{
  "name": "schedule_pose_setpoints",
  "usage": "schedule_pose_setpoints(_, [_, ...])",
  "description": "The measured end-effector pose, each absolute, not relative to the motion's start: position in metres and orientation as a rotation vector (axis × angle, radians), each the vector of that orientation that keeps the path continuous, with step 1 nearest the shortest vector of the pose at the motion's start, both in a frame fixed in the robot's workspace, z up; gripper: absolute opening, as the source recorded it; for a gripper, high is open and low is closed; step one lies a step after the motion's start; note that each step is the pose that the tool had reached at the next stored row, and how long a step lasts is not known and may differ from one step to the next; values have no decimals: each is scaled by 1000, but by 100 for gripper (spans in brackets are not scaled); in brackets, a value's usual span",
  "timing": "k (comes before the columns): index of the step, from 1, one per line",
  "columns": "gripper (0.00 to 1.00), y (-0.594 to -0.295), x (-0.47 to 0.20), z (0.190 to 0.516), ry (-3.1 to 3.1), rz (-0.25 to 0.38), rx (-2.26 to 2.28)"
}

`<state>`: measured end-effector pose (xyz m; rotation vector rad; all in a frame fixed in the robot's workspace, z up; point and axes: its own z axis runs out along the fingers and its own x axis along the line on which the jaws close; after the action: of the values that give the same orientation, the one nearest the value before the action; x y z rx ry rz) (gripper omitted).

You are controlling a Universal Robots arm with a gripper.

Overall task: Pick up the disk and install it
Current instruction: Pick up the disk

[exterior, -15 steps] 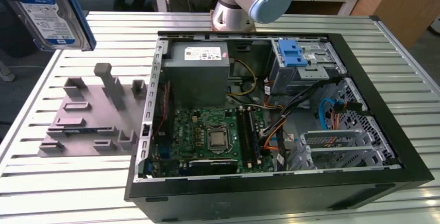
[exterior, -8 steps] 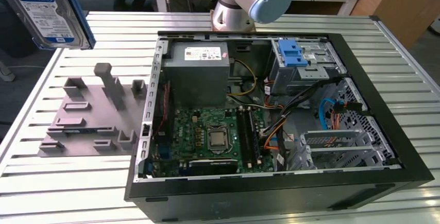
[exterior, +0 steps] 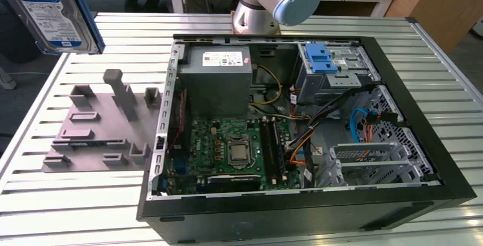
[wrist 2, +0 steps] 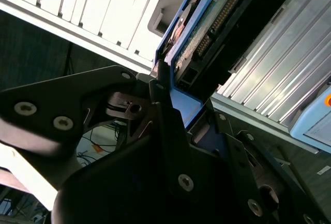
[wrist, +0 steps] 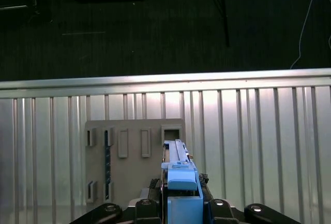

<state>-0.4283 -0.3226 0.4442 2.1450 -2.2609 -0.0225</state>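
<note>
The disk (exterior: 53, 14), a silver drive with a white-and-blue label in a blue bracket, hangs in the air at the exterior view's upper left, above the slatted table and well clear of the open computer case (exterior: 422, 144). In the first wrist view the disk (wrist: 178, 175) appears edge-on, standing out from my gripper (wrist: 181, 206), which is shut on it, over the grey fixture plate (wrist: 134, 157). In the second wrist view the gripper (wrist 2: 189, 107) clamps the blue bracket, and the disk (wrist 2: 217, 22) shows its circuit-board underside.
The grey fixture plate (exterior: 98, 127) with upright posts lies on the table at the exterior view's left. Inside the case sit the grey power supply (exterior: 219, 82), the motherboard (exterior: 234, 150) and a blue-latched drive cage (exterior: 332, 65). The arm's base (exterior: 268, 3) stands behind the case.
</note>
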Motion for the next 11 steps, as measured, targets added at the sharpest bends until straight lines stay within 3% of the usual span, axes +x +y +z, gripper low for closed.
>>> schedule_pose_setpoints(11, [37, -327, -428, 444, -2261, -23, 2145])
